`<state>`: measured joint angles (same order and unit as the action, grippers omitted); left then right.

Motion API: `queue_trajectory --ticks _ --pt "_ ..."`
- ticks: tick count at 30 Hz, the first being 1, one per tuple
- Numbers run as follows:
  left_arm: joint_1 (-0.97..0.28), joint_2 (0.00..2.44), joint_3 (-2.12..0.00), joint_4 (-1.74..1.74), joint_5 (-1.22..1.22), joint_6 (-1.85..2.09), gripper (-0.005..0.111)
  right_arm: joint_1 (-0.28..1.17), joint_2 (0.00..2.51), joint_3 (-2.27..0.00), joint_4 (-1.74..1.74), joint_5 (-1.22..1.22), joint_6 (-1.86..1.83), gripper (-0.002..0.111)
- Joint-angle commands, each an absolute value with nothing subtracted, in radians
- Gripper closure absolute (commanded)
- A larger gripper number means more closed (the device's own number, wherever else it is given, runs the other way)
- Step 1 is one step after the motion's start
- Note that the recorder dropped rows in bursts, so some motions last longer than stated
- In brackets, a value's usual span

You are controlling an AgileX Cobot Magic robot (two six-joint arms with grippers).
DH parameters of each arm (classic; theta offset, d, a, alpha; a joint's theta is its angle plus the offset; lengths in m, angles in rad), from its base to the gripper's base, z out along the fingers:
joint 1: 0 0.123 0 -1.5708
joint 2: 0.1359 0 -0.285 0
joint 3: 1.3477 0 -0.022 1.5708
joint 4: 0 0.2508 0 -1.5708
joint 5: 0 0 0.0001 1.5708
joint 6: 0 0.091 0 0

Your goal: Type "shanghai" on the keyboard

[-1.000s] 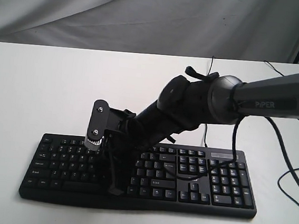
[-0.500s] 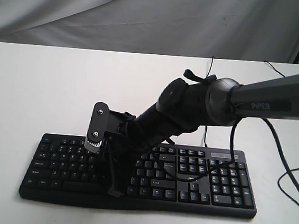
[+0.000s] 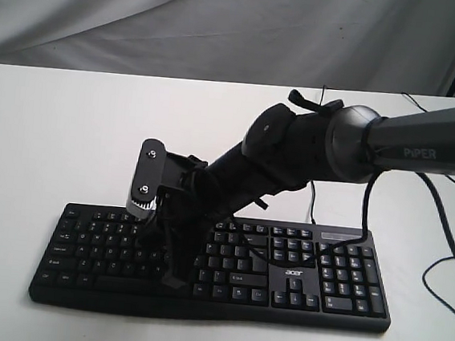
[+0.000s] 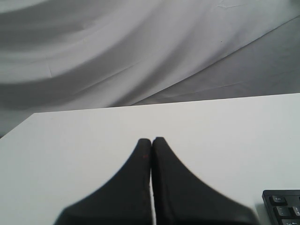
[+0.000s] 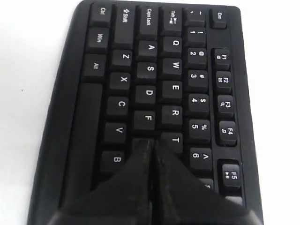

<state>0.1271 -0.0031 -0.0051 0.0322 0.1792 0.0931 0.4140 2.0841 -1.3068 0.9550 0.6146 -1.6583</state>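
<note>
Fingers of right gripper (image 5: 152,143) pressed together, tips low over keyboard (image 3: 298,272), just beside F and T. Clear of its left edge, left gripper (image 4: 151,140), fingers together, over open table (image 3: 53,138).

One keyboard (image 3: 338,282), one table (image 3: 53,138), two pairs of fingers (image 4: 126,192) (image 5: 176,187)

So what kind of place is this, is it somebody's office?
Probably a robot test lab, not an office: a plain white table, a grey cloth backdrop hung behind it, and a robot arm reaching over the keyboard.
</note>
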Motion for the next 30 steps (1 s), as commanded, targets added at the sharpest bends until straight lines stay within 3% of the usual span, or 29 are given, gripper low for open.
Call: queue_trajectory --ticks 1,30 --pt "0.123 0.000 0.000 0.032 0.174 0.090 0.106 0.410 2.075 -1.300 0.952 0.620 -1.656 0.108" --pt "0.123 0.000 0.000 0.032 0.174 0.090 0.106 0.520 2.093 -1.304 1.028 0.407 -1.605 0.108"
